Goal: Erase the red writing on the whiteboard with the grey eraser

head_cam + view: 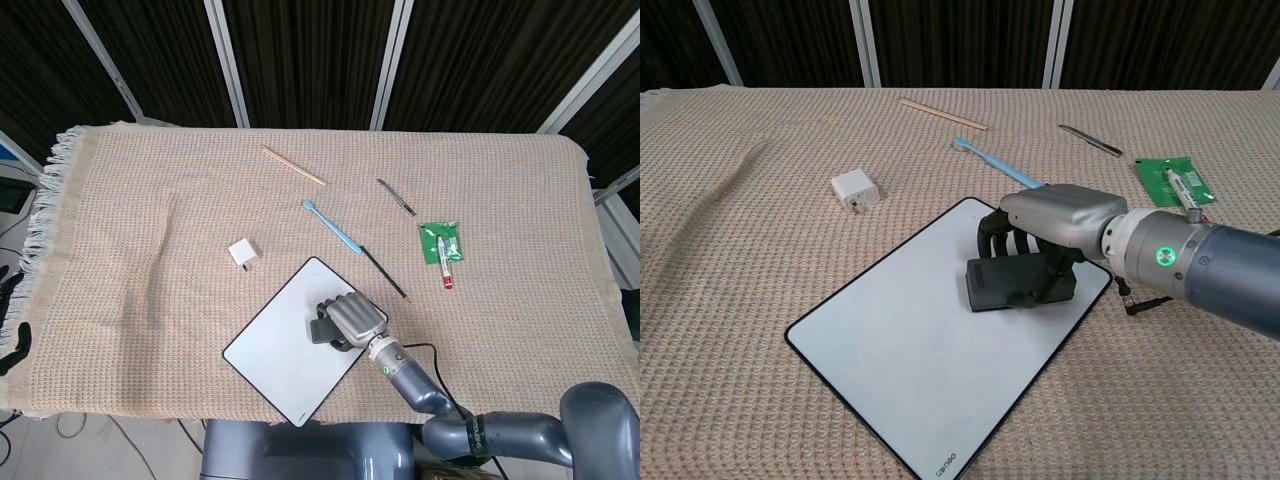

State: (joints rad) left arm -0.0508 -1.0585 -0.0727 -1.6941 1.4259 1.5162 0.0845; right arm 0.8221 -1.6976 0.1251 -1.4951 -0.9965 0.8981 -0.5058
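Gripping the grey eraser (1018,281), the right hand (1048,230) sits over the whiteboard's (890,340) 3 o'clock corner; fingers (992,232) curl down over the eraser's far edge, palm on top, so the hand is closed on it, not spread; eraser lies flat on the board surface.

Chest view shows the eraser's dark block shape from the side and the board's white face beside it w/ no red marks visible on the uncovered part; whatever is under the eraser and hand is hidden. Head view (352,318) looks straight down, so the hand's back covers most of the eraser (322,331), only a dark sliver poking out at the hand's 9 o'clock side; it does show the board (275,352) as a tilted rectangle near the table's 6 o'clock edge.

Left hand: only the head view shows it, dark fingers at the far left edge.

Elsewhere on the woven cloth (150,250): white charger block (243,254) at the board's 11 o'clock; blue toothbrush (330,227) at its 12–1 o'clock, a black pen (384,273) just past its end; wooden chopstick (294,166) further toward 12; tweezers (396,197) and a green packet (438,243) w/ a red-capped marker (444,262) on it, toward 2 o'clock, well apart from the board.
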